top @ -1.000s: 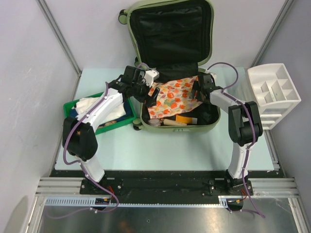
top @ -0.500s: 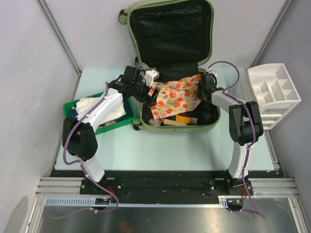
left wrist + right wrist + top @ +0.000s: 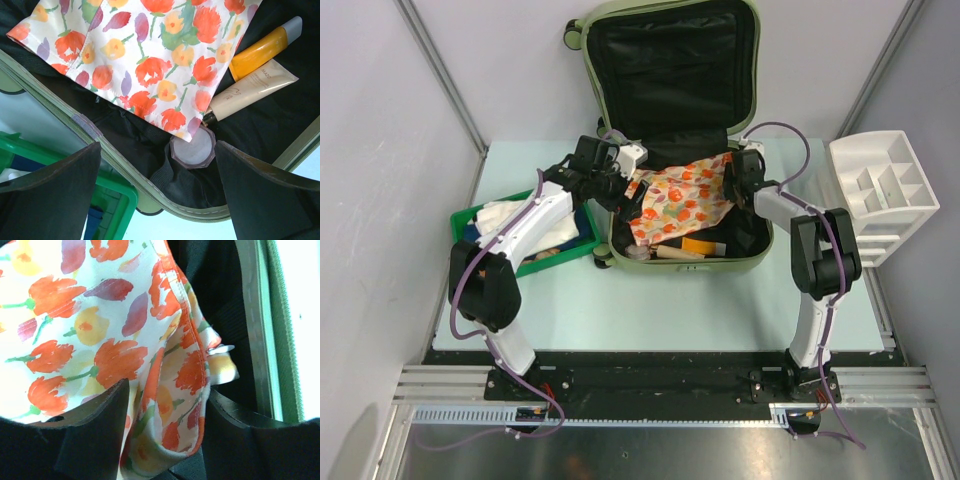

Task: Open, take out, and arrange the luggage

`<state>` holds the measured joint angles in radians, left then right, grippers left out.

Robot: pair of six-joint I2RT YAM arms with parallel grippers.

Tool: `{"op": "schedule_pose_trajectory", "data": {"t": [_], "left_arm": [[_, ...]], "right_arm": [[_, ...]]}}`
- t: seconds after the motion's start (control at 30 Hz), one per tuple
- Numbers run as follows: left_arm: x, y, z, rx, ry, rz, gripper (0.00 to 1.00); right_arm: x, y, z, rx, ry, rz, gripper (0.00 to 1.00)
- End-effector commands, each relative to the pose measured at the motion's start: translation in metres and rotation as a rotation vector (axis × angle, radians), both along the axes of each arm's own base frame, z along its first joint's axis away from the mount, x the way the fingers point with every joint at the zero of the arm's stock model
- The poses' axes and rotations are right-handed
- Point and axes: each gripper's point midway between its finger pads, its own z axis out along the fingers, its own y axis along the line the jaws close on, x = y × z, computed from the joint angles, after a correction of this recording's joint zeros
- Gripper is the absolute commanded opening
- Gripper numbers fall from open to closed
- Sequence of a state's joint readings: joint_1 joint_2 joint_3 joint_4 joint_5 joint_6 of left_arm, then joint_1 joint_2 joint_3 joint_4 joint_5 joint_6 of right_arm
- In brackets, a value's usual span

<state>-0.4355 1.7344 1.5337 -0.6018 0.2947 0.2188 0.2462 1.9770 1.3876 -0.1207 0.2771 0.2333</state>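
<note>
The pale olive-green luggage [image 3: 690, 267] lies open on the table with its lid up, showing the black lining. Inside lie a floral cloth [image 3: 680, 195], an orange tube [image 3: 260, 50], a beige tube [image 3: 247, 92] and a small jar [image 3: 193, 148]. My right gripper [image 3: 730, 180] is over the luggage's right side, closing on the bunched edge of the floral cloth [image 3: 100, 325], which fills the gap between its fingers [image 3: 167, 440]. My left gripper [image 3: 620, 185] is open and empty [image 3: 160, 200] above the luggage's front left rim [image 3: 150, 190].
A green tray [image 3: 560, 262] holding a white cloth and other items sits left of the luggage, close under my left arm. A white compartmented organizer [image 3: 885, 190] stands at the table's right edge. Grey walls close in both sides.
My right gripper has moved toward the back of the luggage, closing on the cloth's right edge. The left arm has not moved.
</note>
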Motion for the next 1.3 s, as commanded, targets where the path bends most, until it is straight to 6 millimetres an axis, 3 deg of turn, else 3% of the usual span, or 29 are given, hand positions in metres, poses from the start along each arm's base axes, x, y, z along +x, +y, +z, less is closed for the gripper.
{"op": "schedule_pose_trajectory", "data": {"t": [0.0,0.07,0.13,0.2,0.3,0.47,0.7,0.73,0.97,1.13,1.23,1.27], "left_arm": [[0.002,-0.001,0.029,-0.033,-0.069,-0.028,1.0],[0.002,-0.001,0.027,-0.031,-0.065,-0.028,1.0],[0.002,-0.001,0.028,-0.032,-0.066,-0.027,1.0],[0.002,-0.001,0.028,-0.032,-0.066,-0.027,1.0],[0.002,-0.001,0.027,-0.031,-0.064,-0.024,1.0],[0.001,0.002,0.028,-0.032,-0.066,-0.02,1.0],[0.01,0.021,0.036,-0.111,-0.019,0.066,1.0],[0.012,0.024,0.035,-0.128,-0.001,0.092,1.0],[0.024,0.064,0.028,-0.176,0.059,0.217,1.0],[0.022,0.078,0.019,-0.178,0.082,0.245,1.0],[0.02,0.079,0.015,-0.172,0.088,0.246,1.0],[0.019,0.079,0.014,-0.171,0.091,0.246,1.0]], "right_arm": [[0.017,-0.002,0.035,-0.014,-0.128,0.007,0.55],[0.018,0.002,0.039,-0.018,-0.141,0.022,0.54],[0.017,0.005,0.043,-0.038,-0.147,0.047,0.44],[0.021,0.014,0.05,-0.045,-0.18,0.08,0.23],[0.02,0.025,0.053,-0.051,-0.19,0.129,0.0],[0.015,0.055,0.068,-0.019,-0.224,0.26,0.0],[-0.014,0.134,0.089,0.033,-0.283,0.606,0.0],[-0.024,0.153,0.089,0.054,-0.285,0.684,0.0],[-0.077,0.237,0.062,0.091,-0.254,1.048,0.0],[-0.1,0.27,0.025,0.132,-0.182,1.128,0.0],[-0.105,0.283,0.015,0.15,-0.167,1.134,0.0],[-0.107,0.286,0.012,0.16,-0.155,1.131,0.09]]}}
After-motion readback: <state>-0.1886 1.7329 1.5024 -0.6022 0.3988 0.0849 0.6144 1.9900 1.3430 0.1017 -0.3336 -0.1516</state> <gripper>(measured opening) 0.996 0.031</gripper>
